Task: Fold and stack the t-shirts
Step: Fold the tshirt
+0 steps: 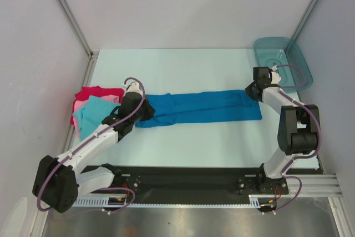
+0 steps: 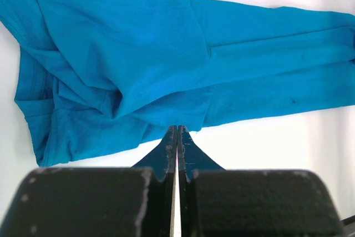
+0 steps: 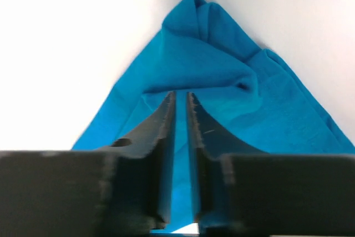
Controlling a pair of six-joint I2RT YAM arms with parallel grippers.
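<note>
The medium blue t-shirt [image 1: 205,106] lies folded into a long strip across the middle of the table. My left gripper [image 1: 147,113] is at its left end, shut; in the left wrist view its tips [image 2: 177,129] meet the near edge of the blue cloth [image 2: 166,54], and nothing shows between them. My right gripper [image 1: 250,90] is at the strip's far right corner. In the right wrist view its jaws [image 3: 181,94] stand a narrow gap apart over the blue cloth [image 3: 222,65], which bunches into a raised fold just past the tips. Red [image 1: 91,91], pink [image 1: 83,105] and light turquoise [image 1: 91,116] t-shirts lie stacked at the left.
A teal translucent tray [image 1: 277,43] stands at the back right corner, just behind the right arm. White walls close in the table on the left, back and right. The black mounting rail [image 1: 183,178] runs along the near edge.
</note>
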